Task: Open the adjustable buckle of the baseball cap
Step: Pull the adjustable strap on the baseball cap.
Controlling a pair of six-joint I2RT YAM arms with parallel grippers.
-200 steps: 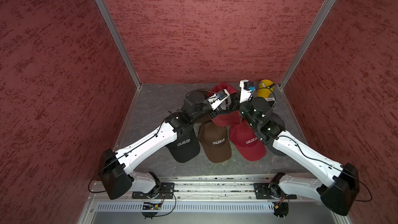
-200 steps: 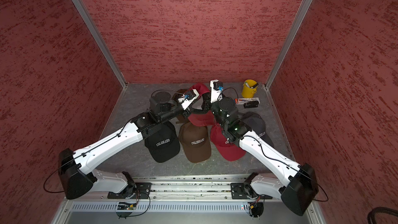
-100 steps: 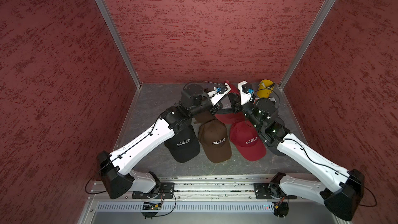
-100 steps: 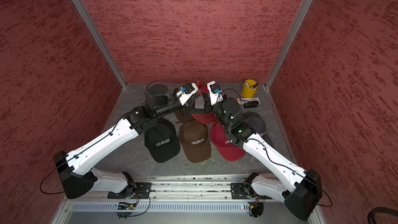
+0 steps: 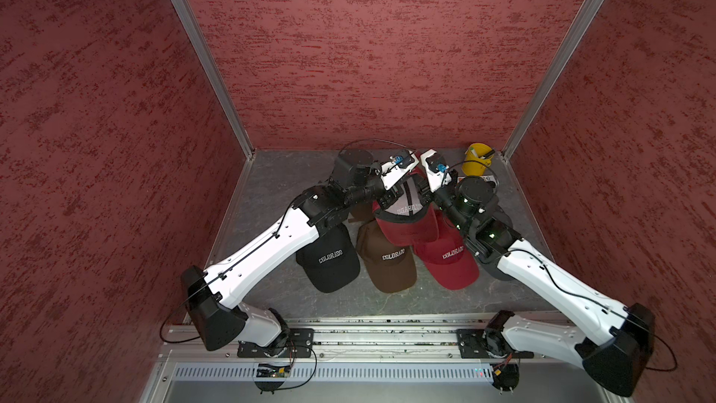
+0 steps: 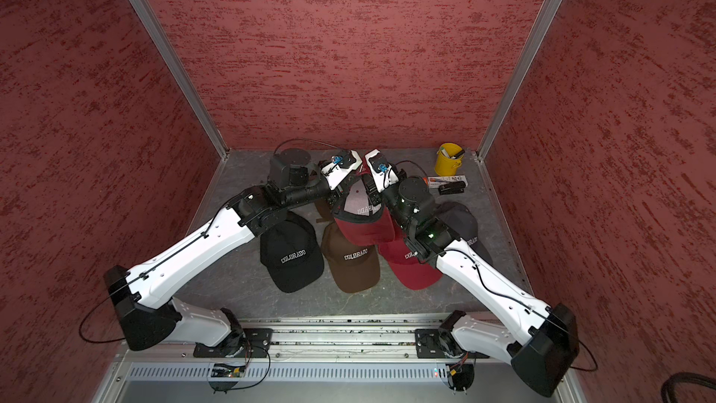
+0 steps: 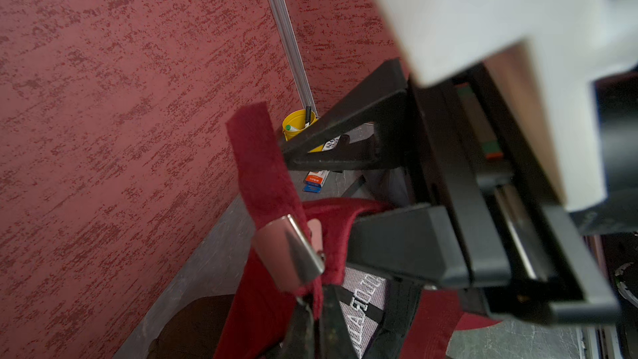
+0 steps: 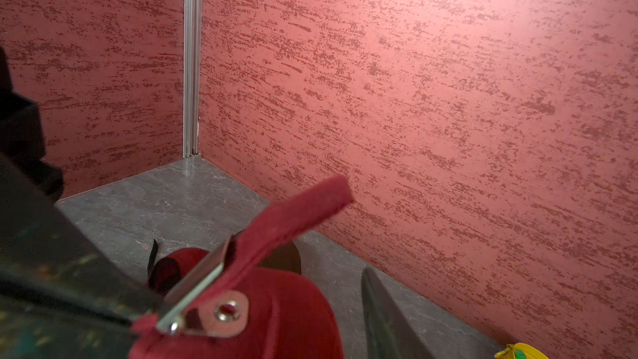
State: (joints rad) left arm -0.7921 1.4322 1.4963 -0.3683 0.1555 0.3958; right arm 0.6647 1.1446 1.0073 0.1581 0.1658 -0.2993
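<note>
Caps (image 5: pixel 387 261) crowd centre, bare floor (image 5: pixel 271 184) leftward, bucket (image 5: pixel 477 160) in corner

Six caps, as far as can be told. Three lie in a row at lower centre in both top views: a black cap (image 5: pixel 329 261), a brown cap (image 5: pixel 389 261) and a red cap (image 5: pixel 451 263). Above them is a raised cap (image 5: pixel 407 226), also red. A grey cap (image 6: pixel 463 219) shows right of centre, and a second brown cap (image 5: pixel 362 211) is mostly hidden.

One buckle (image 7: pixel 293 253) and one strap (image 7: pixel 259 160).

One yellow bucket (image 6: pixel 448 160) at upper right, with one box (image 6: pixel 445 179) and one black item (image 6: pixel 452 188) beside it.

Two arms: left arm (image 5: pixel 267 250) and right arm (image 5: pixel 542 273).
</note>
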